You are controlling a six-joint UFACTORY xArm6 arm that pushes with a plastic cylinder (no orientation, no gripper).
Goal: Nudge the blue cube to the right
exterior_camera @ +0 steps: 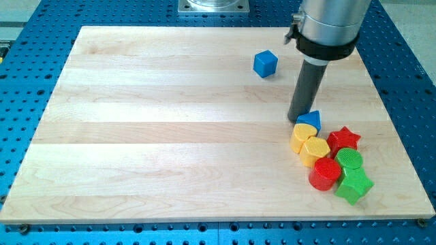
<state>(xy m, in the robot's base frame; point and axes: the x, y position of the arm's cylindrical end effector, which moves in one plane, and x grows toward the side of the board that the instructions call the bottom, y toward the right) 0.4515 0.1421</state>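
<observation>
The blue cube (266, 64) sits alone on the wooden board (170, 136) near the view's top, right of centre. My tip (298, 120) rests on the board below and to the right of the cube, well apart from it. The tip touches or nearly touches the left side of a blue triangular block (310, 120) at the top of a cluster of blocks.
The cluster at the view's lower right holds two yellow blocks (303, 137) (315, 149), a red star (344, 138), a red cylinder (325, 173), a green cylinder (349, 159) and a green star (354, 185). The arm's grey body (327, 27) hangs over the board's top right.
</observation>
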